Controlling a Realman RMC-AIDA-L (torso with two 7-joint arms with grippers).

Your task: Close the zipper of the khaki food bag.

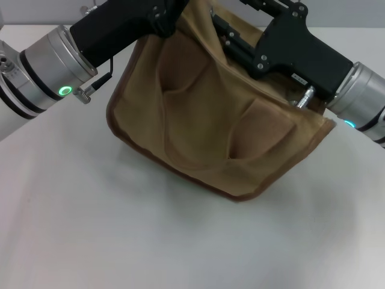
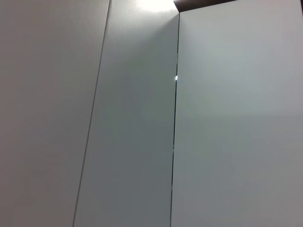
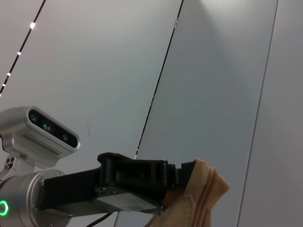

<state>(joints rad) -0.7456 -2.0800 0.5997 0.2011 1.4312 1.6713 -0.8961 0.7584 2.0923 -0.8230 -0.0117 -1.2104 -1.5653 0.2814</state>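
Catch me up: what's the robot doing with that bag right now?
Both arms are working the khaki food bag on the white table. The left gripper is at the bag's upper left corner, seemingly pinching the fabric there; the right wrist view shows it at that corner. The right gripper reaches onto the bag's top edge. The zipper isn't visible, so progress can't be judged.

A plain white surface (image 1: 180, 241) fills the lower part of the head view, matte and evenly lit, with soft shadows near its middle. In both wrist views, pale grey wall panels (image 2: 236, 142) stand behind, split by thin dark seams (image 2: 175, 118); one seam carries a small bright glint (image 2: 176, 78). In the right wrist view a slanted seam near a corner holds a row of small lights (image 3: 19, 53).
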